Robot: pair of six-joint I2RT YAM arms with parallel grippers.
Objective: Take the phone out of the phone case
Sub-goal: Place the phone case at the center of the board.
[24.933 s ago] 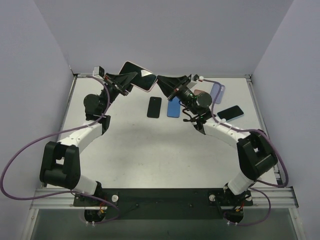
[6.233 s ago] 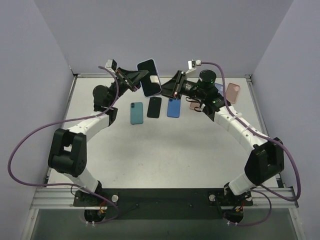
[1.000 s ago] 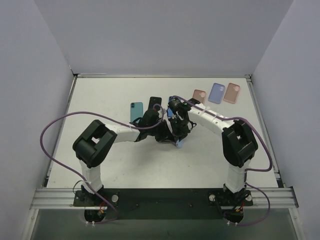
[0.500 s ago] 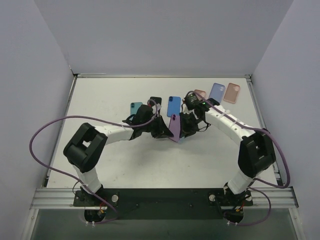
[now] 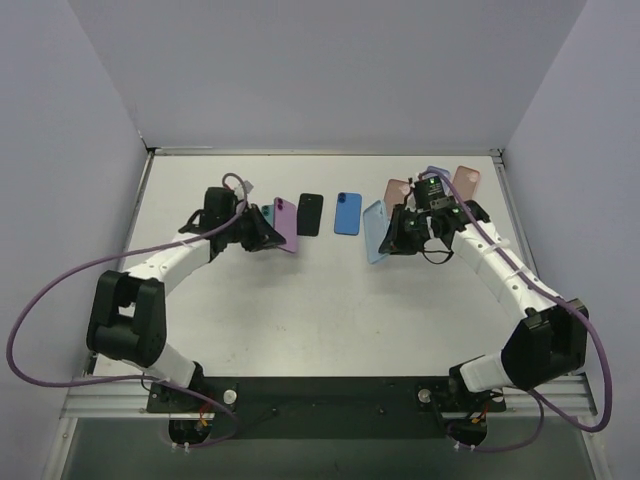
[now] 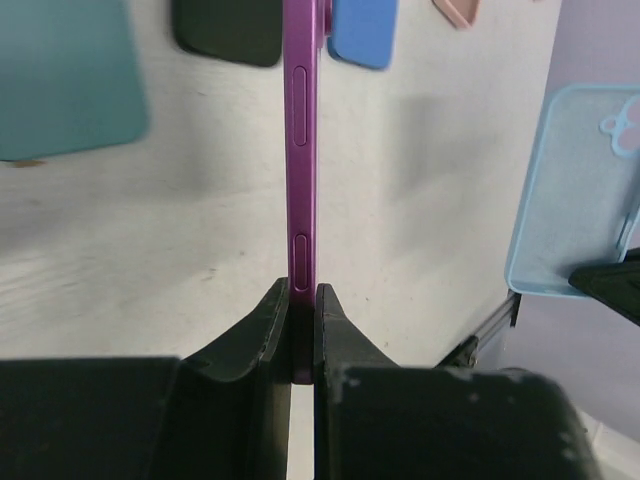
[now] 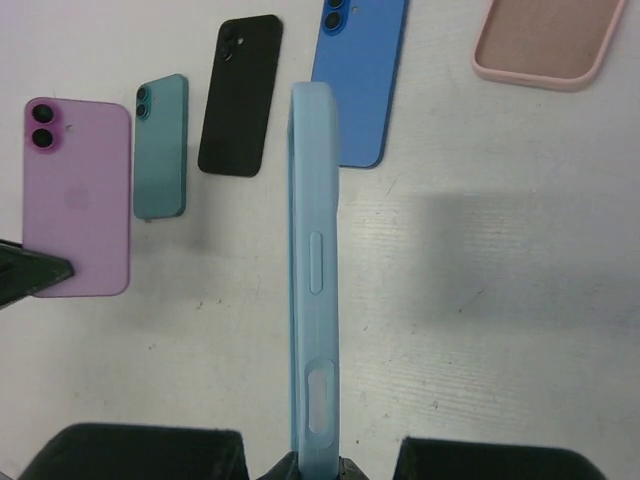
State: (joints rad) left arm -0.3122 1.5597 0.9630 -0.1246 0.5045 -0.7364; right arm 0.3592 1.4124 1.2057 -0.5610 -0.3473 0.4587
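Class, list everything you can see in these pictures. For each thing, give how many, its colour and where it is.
purple phone: one, purple, held in the left gripper
light blue case: one, light blue, empty, held in the right gripper
phones lying flat: three, a teal phone, a black phone and a blue phone, in a row at the far middle of the table
cases lying flat: three, a pink case, a lilac case partly hidden by the right arm, and a peach case, at the far right
table: one, white
left gripper: one, black, shut on the purple phone
right gripper: one, black, shut on the light blue case
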